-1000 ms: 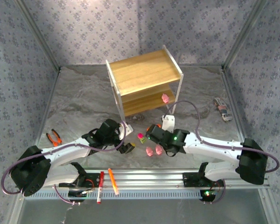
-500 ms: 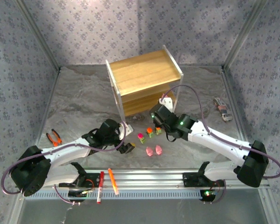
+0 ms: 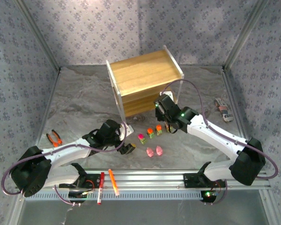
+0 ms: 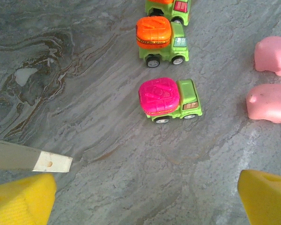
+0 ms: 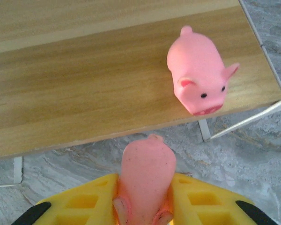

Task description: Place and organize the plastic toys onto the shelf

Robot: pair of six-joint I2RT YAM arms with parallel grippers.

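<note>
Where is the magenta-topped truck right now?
Top view: the magenta-topped truck sits on the table in front of the shelf, left of two orange-topped trucks, with two pink pigs toward the near edge.

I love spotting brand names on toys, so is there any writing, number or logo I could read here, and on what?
No text here can be read.
Orange truck: dark band of marks on its drum, too blurred to read.
Red pen: any label is too small to read.
Standing pink pig, held pink pig, shelf: no writing visible.
</note>
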